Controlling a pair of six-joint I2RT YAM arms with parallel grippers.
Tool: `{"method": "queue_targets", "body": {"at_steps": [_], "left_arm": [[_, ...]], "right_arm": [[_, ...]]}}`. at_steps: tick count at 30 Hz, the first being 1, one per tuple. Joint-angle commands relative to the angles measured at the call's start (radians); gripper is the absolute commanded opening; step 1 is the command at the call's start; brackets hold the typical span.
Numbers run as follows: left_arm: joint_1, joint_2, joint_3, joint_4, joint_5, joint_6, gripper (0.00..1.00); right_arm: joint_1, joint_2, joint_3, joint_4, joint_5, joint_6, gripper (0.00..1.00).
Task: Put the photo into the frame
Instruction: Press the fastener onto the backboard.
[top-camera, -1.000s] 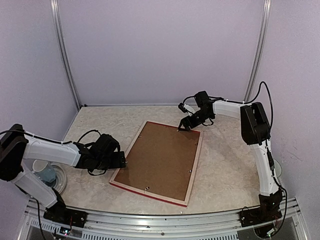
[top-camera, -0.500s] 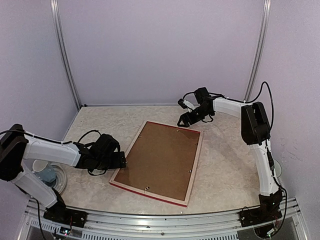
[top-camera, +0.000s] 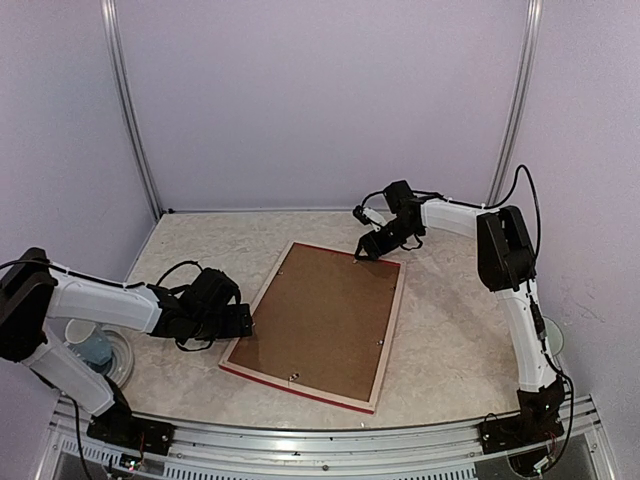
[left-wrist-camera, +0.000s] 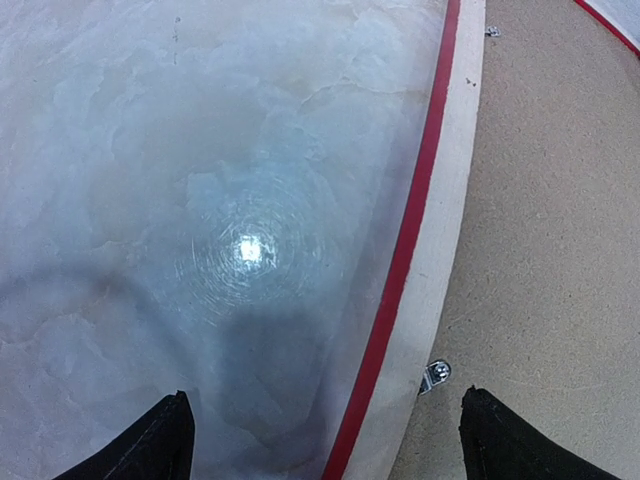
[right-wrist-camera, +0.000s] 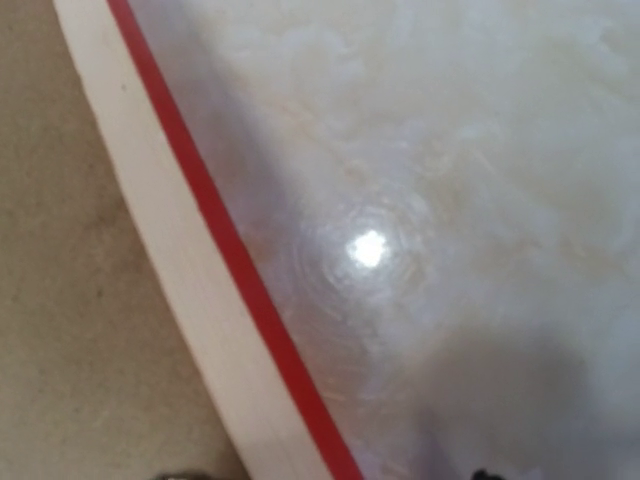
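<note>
The frame (top-camera: 391, 325) lies face down on the table, pale wood back up, red outer edge showing, with a brown backing board (top-camera: 320, 320) filling it. The photo does not show in any view. My left gripper (top-camera: 246, 320) stands open low at the frame's left bar (left-wrist-camera: 440, 200). Its two black fingertips (left-wrist-camera: 165, 445) straddle that bar, beside a small metal clip (left-wrist-camera: 435, 375). My right gripper (top-camera: 364, 250) hovers at the frame's far right corner. The right wrist view shows the bar (right-wrist-camera: 150, 220) and bare table, with only a sliver of each fingertip (right-wrist-camera: 485, 474).
A pale round dish with a bluish cup (top-camera: 95, 350) sits at the near left, under my left arm. Walls close off the back and both sides. Marbled table (top-camera: 455, 330) lies to the right of the frame.
My right gripper is still at the frame's far edge and has shifted slightly left along it. The left arm and the frame have not moved.
</note>
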Motion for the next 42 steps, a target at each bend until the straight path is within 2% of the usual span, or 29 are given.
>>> {"method": "queue_targets", "body": {"at_steps": [1,22,42], "left_arm": [[-0.005,0.012,0.009,0.019,0.007,0.003,0.91],[-0.005,0.015,0.005,0.019,0.006,0.004,0.91],[-0.005,0.025,-0.011,0.036,0.013,-0.002,0.91]], "right_arm": [[0.005,0.022,0.018,-0.013,0.008,-0.006,0.64],[0.027,0.040,0.013,-0.031,0.040,-0.031,0.66],[0.028,0.055,0.036,-0.026,0.062,-0.023,0.51]]}}
